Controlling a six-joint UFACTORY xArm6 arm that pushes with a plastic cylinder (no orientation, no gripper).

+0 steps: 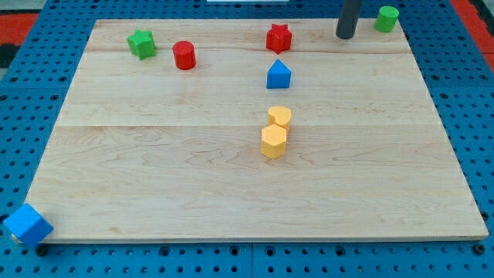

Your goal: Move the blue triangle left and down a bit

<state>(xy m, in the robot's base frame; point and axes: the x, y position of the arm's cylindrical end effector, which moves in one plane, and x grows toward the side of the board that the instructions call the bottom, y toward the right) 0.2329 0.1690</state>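
Observation:
The blue triangle stands on the wooden board a little above the middle, right of centre. My tip is at the view's top right, near the board's top edge. It is up and to the right of the blue triangle, well apart from it. A red star sits just above the blue triangle.
A yellow heart and a yellow hexagon touch each other below the blue triangle. A red cylinder and a green star are at the top left. A green cylinder is at the top right, a blue cube at the bottom left corner.

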